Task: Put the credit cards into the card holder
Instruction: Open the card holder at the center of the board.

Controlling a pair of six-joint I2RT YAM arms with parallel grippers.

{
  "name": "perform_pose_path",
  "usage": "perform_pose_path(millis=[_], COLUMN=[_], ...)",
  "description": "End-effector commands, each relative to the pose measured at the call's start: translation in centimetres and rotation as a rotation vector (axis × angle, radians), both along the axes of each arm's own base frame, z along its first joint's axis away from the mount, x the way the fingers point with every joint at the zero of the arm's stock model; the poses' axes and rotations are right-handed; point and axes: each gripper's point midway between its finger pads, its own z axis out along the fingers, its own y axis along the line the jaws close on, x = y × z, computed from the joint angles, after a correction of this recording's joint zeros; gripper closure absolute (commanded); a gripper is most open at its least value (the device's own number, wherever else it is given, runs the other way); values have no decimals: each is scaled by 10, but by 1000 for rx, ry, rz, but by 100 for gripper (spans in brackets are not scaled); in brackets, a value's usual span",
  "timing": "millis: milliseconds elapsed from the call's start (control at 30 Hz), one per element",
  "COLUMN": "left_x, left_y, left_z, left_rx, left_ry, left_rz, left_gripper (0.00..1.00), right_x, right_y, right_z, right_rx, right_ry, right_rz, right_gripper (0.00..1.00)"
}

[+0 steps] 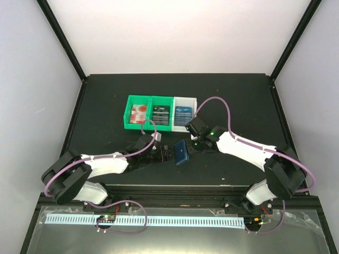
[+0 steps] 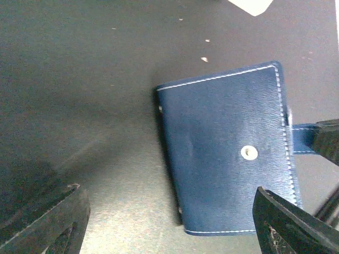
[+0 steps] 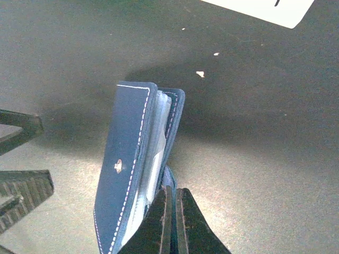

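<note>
The card holder (image 1: 181,153), a dark blue wallet with a metal snap stud (image 2: 249,153), sits between the two grippers, its covers slightly apart and pale slots showing (image 3: 157,143). My right gripper (image 3: 172,198) is shut on the wallet's snap tab (image 2: 302,138). My left gripper (image 2: 167,222) stands open just left of the card holder (image 2: 222,153), one finger (image 2: 47,217) out over the bare table, the other fingertip (image 2: 286,222) at the wallet's near corner, holding nothing. The credit cards lie in the bin: red-and-white (image 1: 140,112), dark (image 1: 160,114), blue (image 1: 184,112).
The green-and-white three-compartment bin (image 1: 151,127) stands behind the wallet on the black table. Its white corner (image 3: 265,10) shows at the top of both wrist views. Pale crumbs (image 3: 200,74) dot the table surface. Black frame posts rise at the table's back corners.
</note>
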Motion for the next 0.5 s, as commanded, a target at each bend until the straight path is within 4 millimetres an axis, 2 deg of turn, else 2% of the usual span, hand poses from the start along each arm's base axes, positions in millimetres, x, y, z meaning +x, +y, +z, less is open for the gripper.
perform_pose_path(millis=[0, 233, 467], left_x=[0, -5, -6], left_y=[-21, -30, -33], left_z=[30, 36, 37], left_rx=[-127, -213, -206], left_ry=[-104, -95, -99], left_rz=[-98, -136, -168], left_gripper=[13, 8, 4], right_x=[0, -1, -3], right_y=[11, 15, 20], right_z=[21, 26, 28], right_rx=[79, 104, 128], right_ry=[1, 1, 0], right_rz=[8, 23, 46], right_gripper=[99, 99, 99])
